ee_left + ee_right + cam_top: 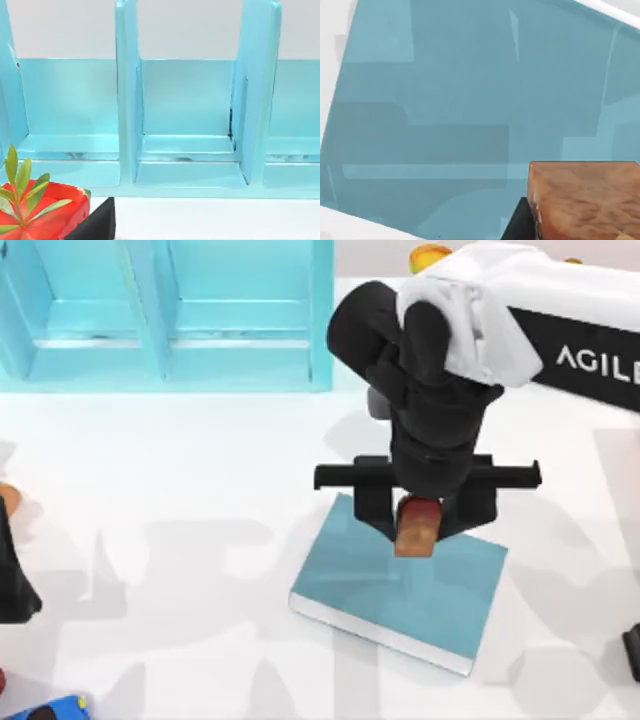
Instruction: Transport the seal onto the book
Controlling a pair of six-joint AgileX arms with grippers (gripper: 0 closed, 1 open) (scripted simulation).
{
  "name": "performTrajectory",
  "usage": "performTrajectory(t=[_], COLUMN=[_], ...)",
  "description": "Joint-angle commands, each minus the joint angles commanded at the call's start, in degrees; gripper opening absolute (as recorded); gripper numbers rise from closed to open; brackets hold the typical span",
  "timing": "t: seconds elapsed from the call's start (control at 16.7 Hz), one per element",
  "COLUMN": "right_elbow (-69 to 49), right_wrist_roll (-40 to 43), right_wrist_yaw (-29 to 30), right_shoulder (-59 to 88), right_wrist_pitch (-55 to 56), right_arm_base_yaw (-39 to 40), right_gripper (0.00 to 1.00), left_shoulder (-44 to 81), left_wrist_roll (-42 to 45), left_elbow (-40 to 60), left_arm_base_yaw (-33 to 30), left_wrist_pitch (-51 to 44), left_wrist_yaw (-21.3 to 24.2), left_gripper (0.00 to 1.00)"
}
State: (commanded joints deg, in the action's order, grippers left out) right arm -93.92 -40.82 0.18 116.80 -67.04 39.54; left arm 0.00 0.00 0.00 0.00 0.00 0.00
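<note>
Seal [417, 525] sits clamped between the right gripper's [418, 522] jaws, above the book [400, 585].

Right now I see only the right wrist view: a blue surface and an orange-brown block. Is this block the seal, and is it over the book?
Observer: Yes. In the top view the right hand grips the seal over the book, toward its far edge.
Operator: Does anything stand close to the book?
Observer: No. The light-blue shelf unit stands at the table's far left, apart from the book.
Operator: And where is the left arm?
Observer: The left arm is parked at the table's left edge, and its wrist camera faces the shelf unit.
</note>
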Motion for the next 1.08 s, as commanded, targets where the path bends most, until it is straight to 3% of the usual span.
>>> performTrajectory(t=[0.72,1.08], right_elbow=[-0.8,-0.8], right_wrist_roll=[-1.0,-1.0], right_wrist_yaw=[0.0,0.0], right_shoulder=[0.1,0.1], right_wrist_pitch=[-0.7,-0.7], right_arm_base_yaw=[1.0,1.0], right_gripper=[0.0,0.45], left_shoulder=[0.0,0.0], left_wrist_roll=[0.0,0.0], left_elbow=[0.0,0.0], left_arm_base_yaw=[0.0,0.0], left_wrist_pitch=[0.0,0.0], left_wrist_yaw=[0.0,0.0], left_gripper=[1.0,1.0])
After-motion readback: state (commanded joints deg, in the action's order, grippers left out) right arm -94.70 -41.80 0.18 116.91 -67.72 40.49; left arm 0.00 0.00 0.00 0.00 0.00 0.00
